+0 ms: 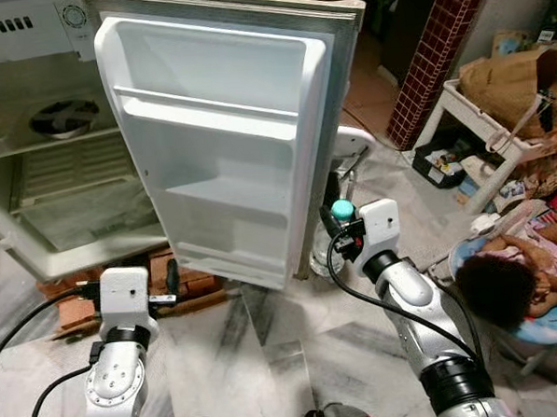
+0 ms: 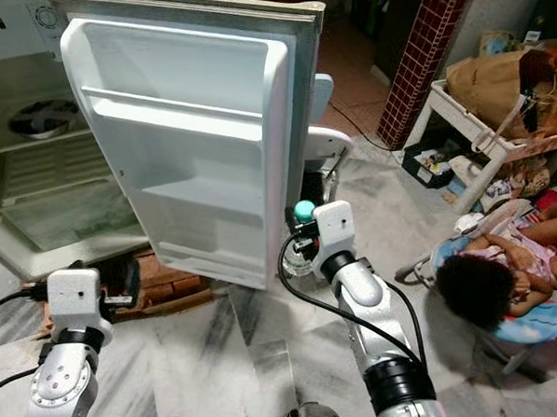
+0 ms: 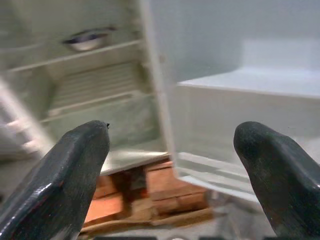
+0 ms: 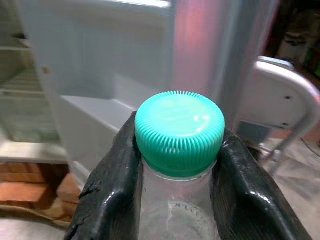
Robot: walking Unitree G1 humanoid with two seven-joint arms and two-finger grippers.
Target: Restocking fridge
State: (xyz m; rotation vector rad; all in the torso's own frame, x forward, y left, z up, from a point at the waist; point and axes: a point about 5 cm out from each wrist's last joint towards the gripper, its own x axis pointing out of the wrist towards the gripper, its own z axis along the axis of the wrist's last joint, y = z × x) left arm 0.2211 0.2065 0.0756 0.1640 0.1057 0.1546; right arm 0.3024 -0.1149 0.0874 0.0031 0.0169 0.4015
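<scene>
While the fridge [image 1: 32,137] is standing open on a stack of bricks [image 1: 185,288], its white door [image 1: 224,146] is swinging wide toward the robot, with bare moulded shelves running across its inner face. Inside the fridge, a metal bowl [image 1: 63,117] is sitting on a shelf. Beyond the door's outer edge, a red brick pillar [image 1: 434,55] is rising from the marble floor [image 1: 268,358], and a white rack [image 1: 485,137] piled with bags is leaning near it. A person [image 1: 511,276] is sitting in a small blue seat well to the side of the door, beyond the right arm.

Just past the door's lower outer corner, the right tool [image 4: 177,150] is gripping a clear plastic bottle [image 4: 175,215] by the neck, its two black fingers [image 4: 107,185] pressing in on either side just under the ribbed teal cap [image 4: 180,132]. The bottle is hanging upright, close beside the door's edge, outside the fridge.

Below the door's hinge-side corner, the left tool [image 3: 175,175] is hovering with its fingers [image 3: 65,180] spread wide apart and holding nothing, pointing at the bricks and the door's bottom edge
</scene>
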